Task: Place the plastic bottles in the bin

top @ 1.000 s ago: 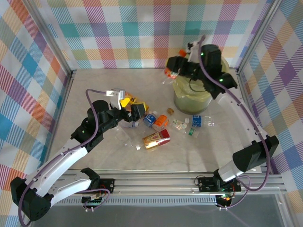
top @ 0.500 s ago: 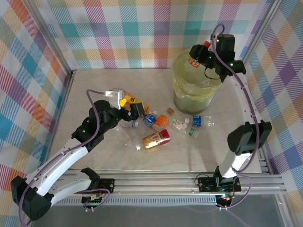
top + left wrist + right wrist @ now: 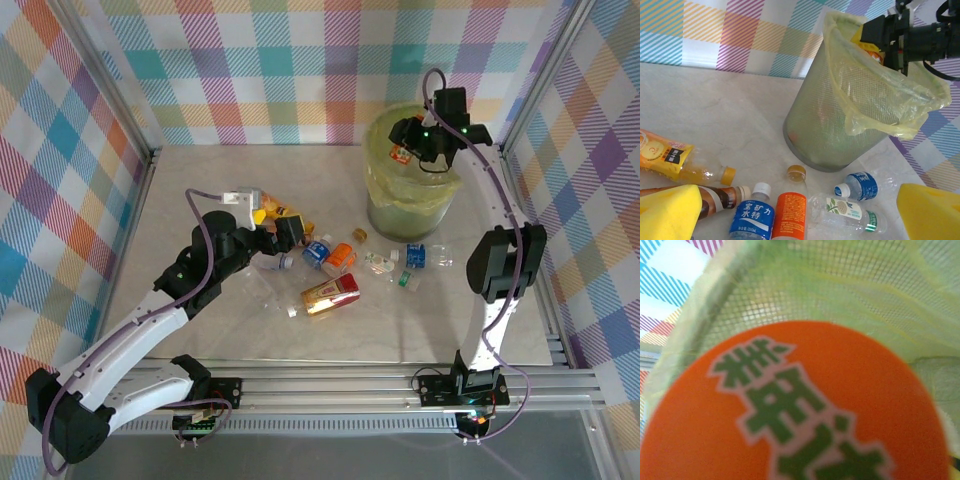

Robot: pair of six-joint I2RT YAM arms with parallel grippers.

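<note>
The bin [image 3: 410, 200] is a mesh wastebasket lined with a yellow-green bag, at the back right. My right gripper [image 3: 406, 143] hangs over its mouth, shut on a plastic bottle whose orange cap [image 3: 800, 405] with green characters sits close to the right wrist camera, the bin's mesh wall [image 3: 850, 285] behind it. My left gripper [image 3: 287, 236] is open above several bottles lying on the table: a blue-labelled one [image 3: 752, 217], an orange-labelled one [image 3: 791, 215], a clear green-banded one [image 3: 852, 212] and a small blue one [image 3: 862, 185]. Its yellow fingertips [image 3: 667, 210] hold nothing.
A yellow-labelled bottle [image 3: 670, 160] and a brown one [image 3: 720, 197] lie at the left. A gold-and-red pack [image 3: 330, 293] and a clear bottle [image 3: 262, 288] lie nearer the front. Checkered walls enclose the table; the bin [image 3: 840, 120] stands just beyond the bottle cluster.
My right arm has swung from beside the bin's left rim, down and over, and now holds the bottle above the bin's mouth. The left arm has stayed still.
</note>
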